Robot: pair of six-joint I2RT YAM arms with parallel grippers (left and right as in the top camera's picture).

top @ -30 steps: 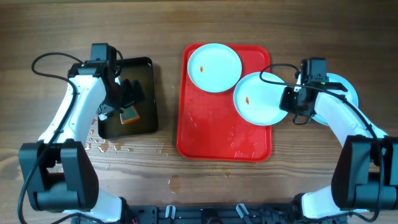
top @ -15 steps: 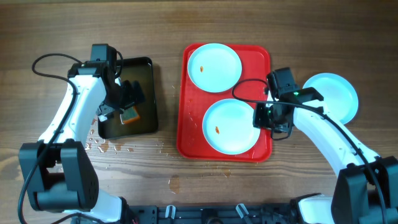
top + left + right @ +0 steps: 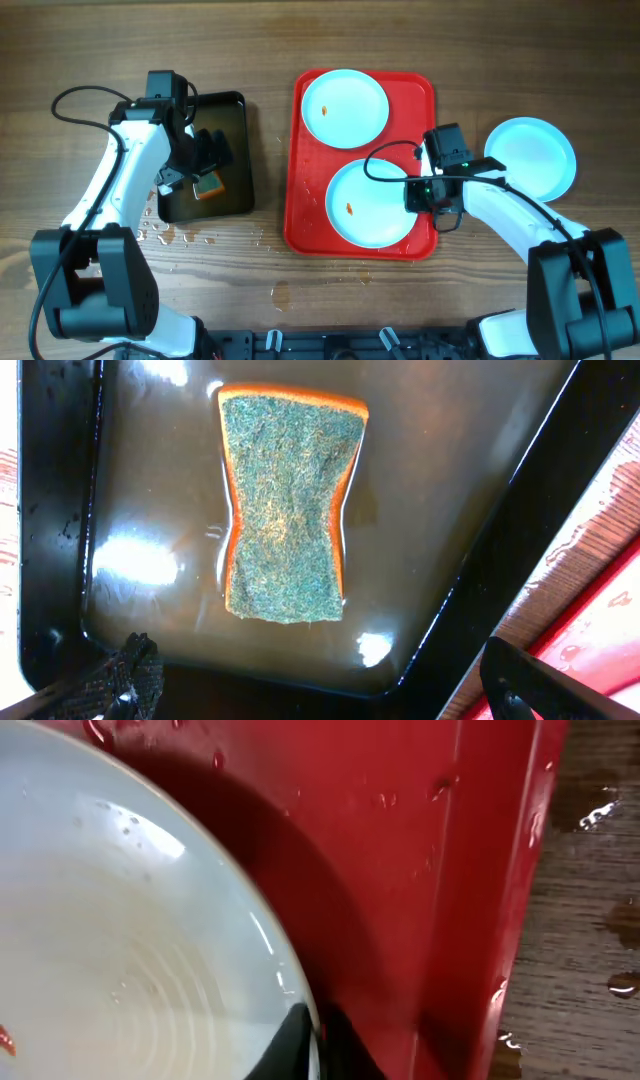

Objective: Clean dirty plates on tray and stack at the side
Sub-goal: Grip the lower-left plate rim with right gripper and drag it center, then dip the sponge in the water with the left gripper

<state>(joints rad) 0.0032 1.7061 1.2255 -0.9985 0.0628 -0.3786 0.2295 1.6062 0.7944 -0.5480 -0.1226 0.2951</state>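
Observation:
The red tray (image 3: 311,215) holds two pale blue plates. One plate (image 3: 344,107) lies at its far end with a tiny stain. The nearer plate (image 3: 371,203) has a small orange stain at its left. My right gripper (image 3: 424,193) is shut on that plate's right rim; in the right wrist view its fingers (image 3: 312,1042) pinch the rim of the plate (image 3: 110,940) over the tray (image 3: 420,850). A third plate (image 3: 532,155) lies on the table at the right. My left gripper (image 3: 207,150) hangs open over the black tray of water (image 3: 236,120), above a green sponge (image 3: 288,515).
The black tray (image 3: 505,510) holds shallow water with the orange-edged sponge (image 3: 209,184). Water drops lie on the wood in front of both trays (image 3: 200,236). Cables run along both arms.
My right gripper carried the stained plate from the tray's right edge down onto the tray's near half and has settled it there. The left arm has not moved.

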